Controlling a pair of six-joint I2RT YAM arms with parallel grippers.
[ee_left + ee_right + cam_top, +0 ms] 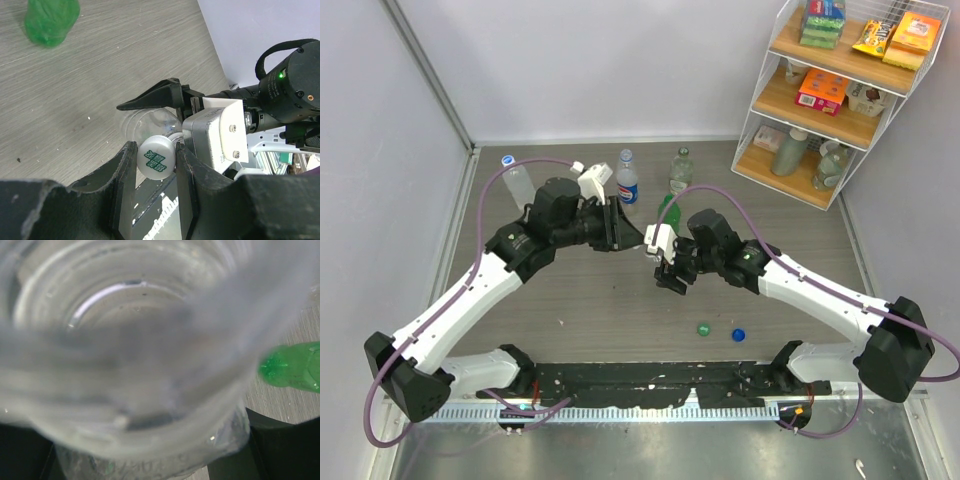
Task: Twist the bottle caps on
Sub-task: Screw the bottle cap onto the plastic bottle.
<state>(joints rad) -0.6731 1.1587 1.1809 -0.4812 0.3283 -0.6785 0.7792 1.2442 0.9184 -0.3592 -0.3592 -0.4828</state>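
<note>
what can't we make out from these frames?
Left wrist view: whether the white cap is threaded or just seated; the cap and left gripper cover the neck of the clear bottle.
Right wrist view: the clear bottle fills the frame, blurred; where the right gripper touches it is hidden.
Top view: the held bottle is hidden under both grippers; the green bottle is partly behind the right one.
Both wrist views: the green bottle is cut off by the edge.

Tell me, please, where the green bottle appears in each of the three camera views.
Top external: green bottle just above the centre of the picture, only partly showing.
Left wrist: green bottle in the top left corner, cut by the top edge.
Right wrist: green bottle at the right edge, at middle height.
Shared landmark: the grey wood-grain table beneath it.
</note>
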